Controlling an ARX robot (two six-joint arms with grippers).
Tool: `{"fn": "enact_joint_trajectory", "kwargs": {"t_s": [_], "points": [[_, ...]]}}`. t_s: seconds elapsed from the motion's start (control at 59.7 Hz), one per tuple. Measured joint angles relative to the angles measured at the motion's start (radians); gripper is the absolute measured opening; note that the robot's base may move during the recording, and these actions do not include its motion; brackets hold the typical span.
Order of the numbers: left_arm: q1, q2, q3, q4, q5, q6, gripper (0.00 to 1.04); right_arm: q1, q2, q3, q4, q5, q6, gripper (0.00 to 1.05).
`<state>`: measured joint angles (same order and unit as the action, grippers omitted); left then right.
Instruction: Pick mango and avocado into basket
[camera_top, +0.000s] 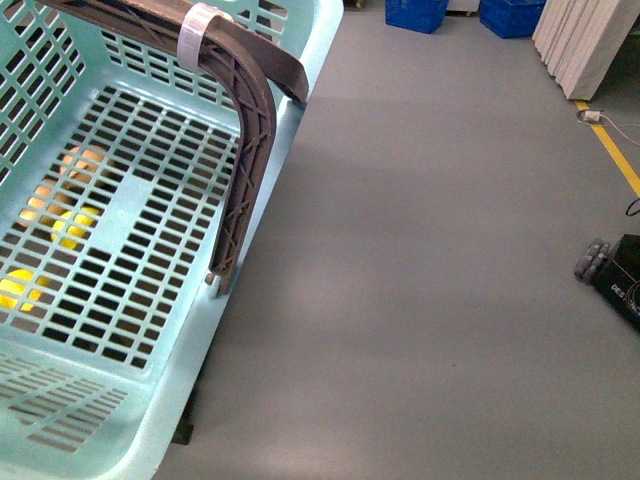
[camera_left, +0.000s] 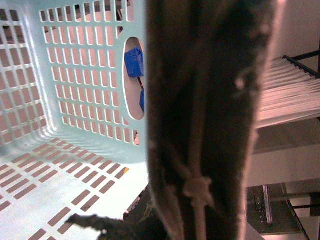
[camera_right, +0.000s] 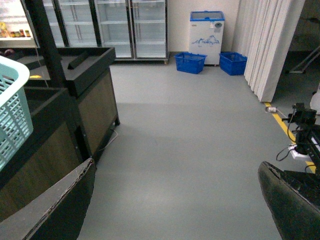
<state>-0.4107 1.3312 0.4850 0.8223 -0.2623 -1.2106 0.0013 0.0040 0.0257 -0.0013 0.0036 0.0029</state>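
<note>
The light teal basket (camera_top: 150, 260) fills the left of the front view, lifted and tilted, with its lattice floor facing me. Its brown handle (camera_top: 250, 150) with a white band arcs across it. That handle (camera_left: 210, 100) fills the left wrist view, and my left gripper (camera_left: 190, 220) is shut on it. Yellow and orange patches (camera_top: 75, 220) show through the floor slots; I cannot tell if one is the mango. The avocado is out of view. My right gripper (camera_right: 175, 210) is open over bare grey floor, holding nothing.
A dark wooden display stand (camera_right: 75, 85) is beside the basket. Blue crates (camera_right: 190, 62) and a white freezer (camera_right: 206, 30) stand at the far wall by glass fridges. A yellow floor line (camera_top: 615, 150) and black equipment (camera_top: 615, 270) lie to the right.
</note>
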Motion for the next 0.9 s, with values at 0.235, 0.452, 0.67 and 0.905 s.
{"fn": "enact_joint_trajectory", "kwargs": {"t_s": [0.235,0.452,0.67,0.905], "points": [[0.002,-0.002,0.000,0.000,-0.015,0.007,0.06,0.000,-0.001,0.000,0.000,-0.001,0.000,0.96],[0.003,-0.002,0.000,0.000,-0.021,0.008,0.06,0.000,-0.002,0.000,0.000,-0.004,0.000,0.96],[0.004,-0.002,0.000,0.000,-0.020,0.010,0.06,0.000,-0.002,0.000,0.000,-0.002,0.000,0.96],[0.005,-0.002,0.000,0.000,-0.019,0.009,0.06,0.000,-0.001,0.000,0.000,-0.002,0.000,0.96]]}}
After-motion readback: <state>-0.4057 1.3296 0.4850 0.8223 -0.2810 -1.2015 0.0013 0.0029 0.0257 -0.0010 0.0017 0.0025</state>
